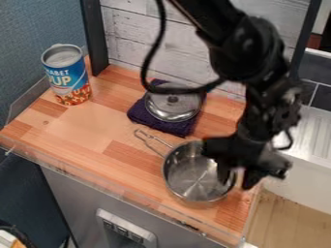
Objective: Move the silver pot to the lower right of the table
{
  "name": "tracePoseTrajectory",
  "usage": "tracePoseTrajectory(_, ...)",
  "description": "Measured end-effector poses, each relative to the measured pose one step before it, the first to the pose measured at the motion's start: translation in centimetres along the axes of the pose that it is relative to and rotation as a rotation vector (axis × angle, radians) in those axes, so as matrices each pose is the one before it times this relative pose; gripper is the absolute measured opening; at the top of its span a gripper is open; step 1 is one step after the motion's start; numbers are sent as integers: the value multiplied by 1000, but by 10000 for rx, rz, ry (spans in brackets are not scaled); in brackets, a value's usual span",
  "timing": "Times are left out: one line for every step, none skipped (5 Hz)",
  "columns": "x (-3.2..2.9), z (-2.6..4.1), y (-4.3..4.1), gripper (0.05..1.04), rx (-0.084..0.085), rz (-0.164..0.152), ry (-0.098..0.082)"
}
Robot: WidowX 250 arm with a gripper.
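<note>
- Pot (pixel 188 175) is sitting just left of the end effector (pixel 236 184), lower right on the surface (pixel 87 137).
- Fingers (pixel 224 175) are standing spread, seemingly astride its rim.
- Release seems underway; next move is calling for rising clear.

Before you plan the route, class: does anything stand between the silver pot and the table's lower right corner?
Nothing visible does; the lid, the purple cloth and the can are all up and left of the pot.

Black arm (pixel 249 55) hangs down from above — gripper (pixel 235 184) low, fingers (pixel 248 178) apart
</note>
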State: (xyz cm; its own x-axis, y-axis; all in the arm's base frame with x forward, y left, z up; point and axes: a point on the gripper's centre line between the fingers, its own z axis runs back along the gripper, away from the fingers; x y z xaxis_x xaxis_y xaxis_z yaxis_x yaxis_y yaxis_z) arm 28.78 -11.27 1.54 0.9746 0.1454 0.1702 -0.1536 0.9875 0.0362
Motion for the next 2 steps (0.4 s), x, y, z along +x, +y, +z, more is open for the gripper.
tracePoseTrajectory(1558,2920,1051,871,-640,-65,-113)
tracePoseTrajectory(862,813,1399,1010,-297,-264,350)
